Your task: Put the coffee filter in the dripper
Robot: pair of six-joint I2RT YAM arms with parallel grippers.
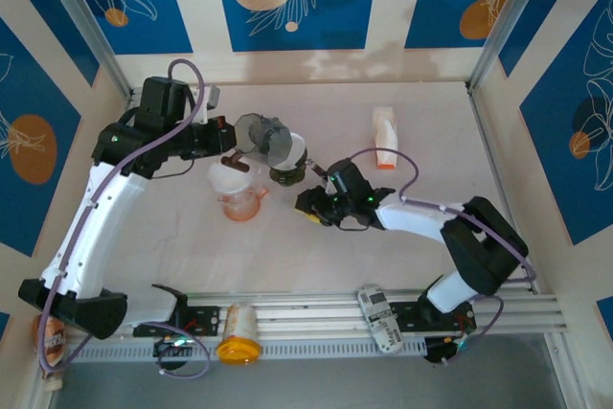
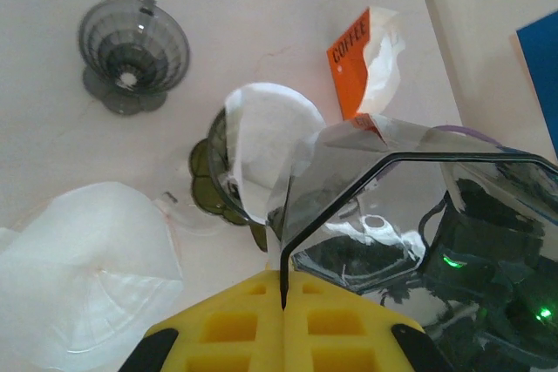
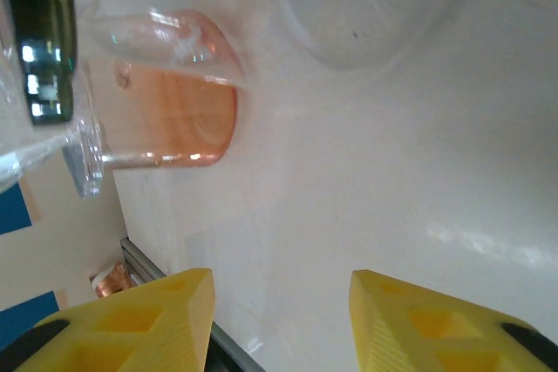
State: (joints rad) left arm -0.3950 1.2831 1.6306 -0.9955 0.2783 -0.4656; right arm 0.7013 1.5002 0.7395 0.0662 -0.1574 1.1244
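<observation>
Here, left gripper [image 2: 283, 298]: jaws pressed together, pinching the dark rim of a clear grey piece [image 2: 418, 206].
Coffee filter [image 2: 266, 137]: in the dark green dripper [image 2: 209, 172], point down, wide end up, long axis near upright.
Right gripper [image 3: 281, 289]: jaws partly spread, empty, over the table [image 3: 392, 172], pink jug [image 3: 174, 119] ahead.

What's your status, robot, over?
Left gripper shut on clear piece. Right gripper open, empty. Filter stands in dark dripper. Held piece hangs close beside it.
</observation>
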